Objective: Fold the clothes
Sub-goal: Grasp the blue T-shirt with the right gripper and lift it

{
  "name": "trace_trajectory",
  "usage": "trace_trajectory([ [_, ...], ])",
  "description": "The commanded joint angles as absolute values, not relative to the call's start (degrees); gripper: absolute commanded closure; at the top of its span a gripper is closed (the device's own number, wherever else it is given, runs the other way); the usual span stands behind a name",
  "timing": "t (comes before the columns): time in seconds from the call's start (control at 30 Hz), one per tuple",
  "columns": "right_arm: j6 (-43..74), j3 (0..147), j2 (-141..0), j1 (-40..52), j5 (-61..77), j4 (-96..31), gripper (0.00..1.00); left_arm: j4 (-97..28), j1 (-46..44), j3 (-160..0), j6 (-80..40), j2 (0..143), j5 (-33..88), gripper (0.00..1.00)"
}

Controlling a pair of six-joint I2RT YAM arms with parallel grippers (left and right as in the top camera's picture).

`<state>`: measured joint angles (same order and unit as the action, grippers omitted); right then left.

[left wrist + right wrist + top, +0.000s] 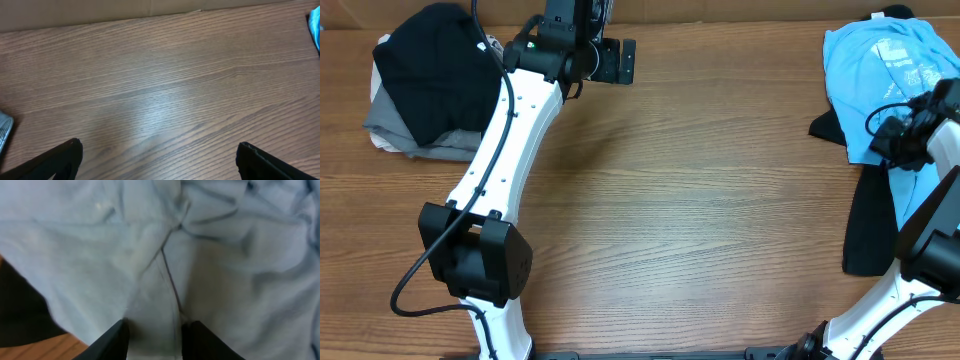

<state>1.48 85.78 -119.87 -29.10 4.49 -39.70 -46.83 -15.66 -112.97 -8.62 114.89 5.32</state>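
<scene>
1. Progress on the T-shirt [885, 70] is judged early. It lies crumpled and unfolded at the far right corner of the table [700, 200], on top of a black garment [870, 225] that trails along the right edge.
2. Right gripper [155, 335]: fingers part open around a ridge of T-shirt cloth. This looks like the start of a first grasp.
3. Left gripper [159, 155]: fingers spread wide over bare wood near the far edge, holding nothing.
4. Pile [435, 70] at the far left corner: black over grey and compact. It may already be folded, but this cannot be confirmed.
5. Outstanding: spreading and folding the T-shirt, then the black garment.
</scene>
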Motion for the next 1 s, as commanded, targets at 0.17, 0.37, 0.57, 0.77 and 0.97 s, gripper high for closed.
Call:
trace_trajectory([
  [0.17,1.26,80.95,-119.72,-28.93,6.35,-34.28,0.62,-45.41,-15.68,-112.92,-9.26,116.2,5.98,0.0],
  [0.37,1.23,83.5,-119.2,-28.95,7.84,-34.63,0.96,-45.15,-15.68,-112.92,-9.26,116.2,6.33,0.0],
  [0.57,1.26,87.55,-116.07,-28.93,11.11,-37.95,0.96,-44.91,-15.66,-112.99,-9.21,116.18,7.42,0.0],
  [0.77,1.26,90.5,-110.74,-28.86,15.7,-43.44,0.96,-43.22,-15.62,-113.71,-9.17,116.14,9.67,0.0],
  [0.97,0.8,94.3,-105.43,-27.94,17.12,-50.06,0.96,-44.97,-14.55,-118.45,-8.75,116.11,10.37,0.0],
])
